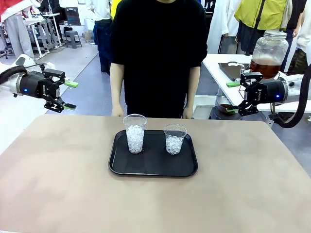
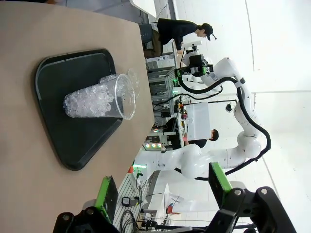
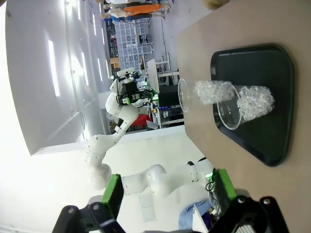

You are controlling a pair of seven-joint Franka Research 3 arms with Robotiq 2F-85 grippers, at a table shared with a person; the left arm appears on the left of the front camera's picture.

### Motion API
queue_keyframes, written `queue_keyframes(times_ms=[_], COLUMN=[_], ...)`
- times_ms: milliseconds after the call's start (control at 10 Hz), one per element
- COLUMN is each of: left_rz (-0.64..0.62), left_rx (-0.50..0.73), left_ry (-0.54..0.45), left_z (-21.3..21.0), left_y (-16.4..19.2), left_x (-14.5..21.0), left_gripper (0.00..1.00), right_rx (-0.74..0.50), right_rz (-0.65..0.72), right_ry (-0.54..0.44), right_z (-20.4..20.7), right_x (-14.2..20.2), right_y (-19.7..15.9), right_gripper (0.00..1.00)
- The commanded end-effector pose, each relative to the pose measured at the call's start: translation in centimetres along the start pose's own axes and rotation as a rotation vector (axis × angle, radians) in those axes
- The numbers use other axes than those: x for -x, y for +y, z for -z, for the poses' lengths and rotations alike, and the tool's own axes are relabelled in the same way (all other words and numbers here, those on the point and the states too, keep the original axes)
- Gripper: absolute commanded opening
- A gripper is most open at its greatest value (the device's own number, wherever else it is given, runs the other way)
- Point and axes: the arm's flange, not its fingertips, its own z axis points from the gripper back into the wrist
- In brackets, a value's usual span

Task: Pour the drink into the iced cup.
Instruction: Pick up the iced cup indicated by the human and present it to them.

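Tan table [image 1: 53, 189], grey floor [image 1: 90, 90], white side table [image 1: 214, 62] behind

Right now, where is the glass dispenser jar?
Front view, far right: the glass dispenser jar sits beyond the main table, just behind the right gripper, on the white side table.

Front across table [image 1: 58, 194], sideways wrist views share tray [image 1: 153, 162]

Robotics lab hall: white workbenches [image 1: 211, 62] and parts shelving [image 3: 127, 30].
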Motion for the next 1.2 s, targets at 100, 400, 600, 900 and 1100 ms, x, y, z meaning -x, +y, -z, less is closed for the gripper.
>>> queue_keyframes(times_ms=[100,400,600,900,1100], left_rz=[-0.009,-0.009,-0.009,-0.009,-0.009], left_rx=[0.004,0.004,0.004,0.004,0.004], left_ry=[-0.006,-0.006,-0.006,-0.006,-0.006], left_z=[0.01,0.01,0.01,0.01,0.01], left_y=[-0.1,-0.1,-0.1,-0.1,-0.1], left_x=[0.2,0.2,0.2,0.2,0.2], left_gripper=[1.0,1.0,1.0,1.0,1.0], right_rx=[-0.016,-0.016,-0.016,-0.016,-0.016], right_rz=[0.002,0.002,0.002,0.002,0.002], right_ry=[-0.011,-0.011,-0.011,-0.011,-0.011], right_z=[0.03,0.03,0.03,0.03,0.03], right_x=[-0.05,-0.05,-0.05,-0.05,-0.05], right_y=[0.06,0.06,0.06,0.06,0.06], right_gripper=[1.0,1.0,1.0,1.0,1.0])
